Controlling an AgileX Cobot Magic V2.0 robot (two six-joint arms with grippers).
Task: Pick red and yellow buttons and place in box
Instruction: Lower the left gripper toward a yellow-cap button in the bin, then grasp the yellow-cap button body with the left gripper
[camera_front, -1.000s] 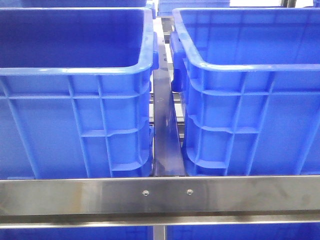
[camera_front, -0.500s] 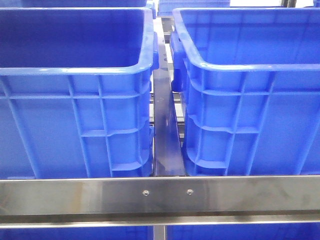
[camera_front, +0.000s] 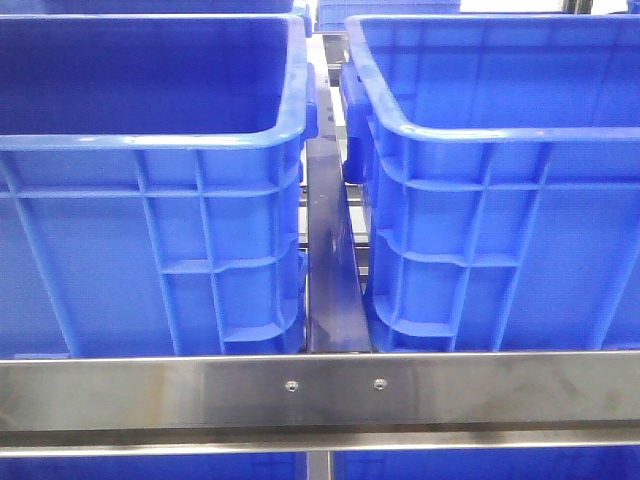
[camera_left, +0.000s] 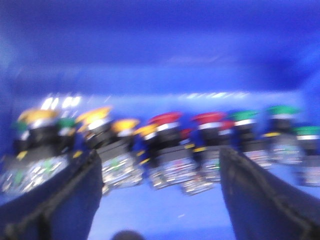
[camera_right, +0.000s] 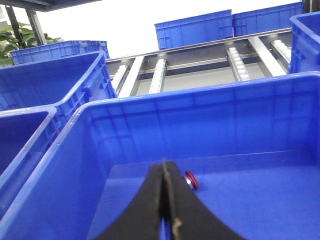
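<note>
In the blurred left wrist view, a row of buttons stands on a blue crate's floor: yellow-capped ones (camera_left: 97, 116) on one side, red-capped ones (camera_left: 165, 119) in the middle. My left gripper (camera_left: 160, 165) is open and empty, its two fingers (camera_left: 75, 195) spread just short of the row. In the right wrist view, my right gripper (camera_right: 164, 167) is shut with nothing between its fingers. A single red button (camera_right: 191, 180) lies on its side on the floor of a blue crate (camera_right: 200, 100), just beyond the fingertips. Neither gripper shows in the front view.
Green-capped buttons (camera_left: 282, 111) continue the row. The front view shows two tall blue crates, left (camera_front: 150, 140) and right (camera_front: 480, 130), with a narrow gap between them, behind a steel rail (camera_front: 320, 390). More blue crates and a roller conveyor (camera_right: 240, 65) lie beyond.
</note>
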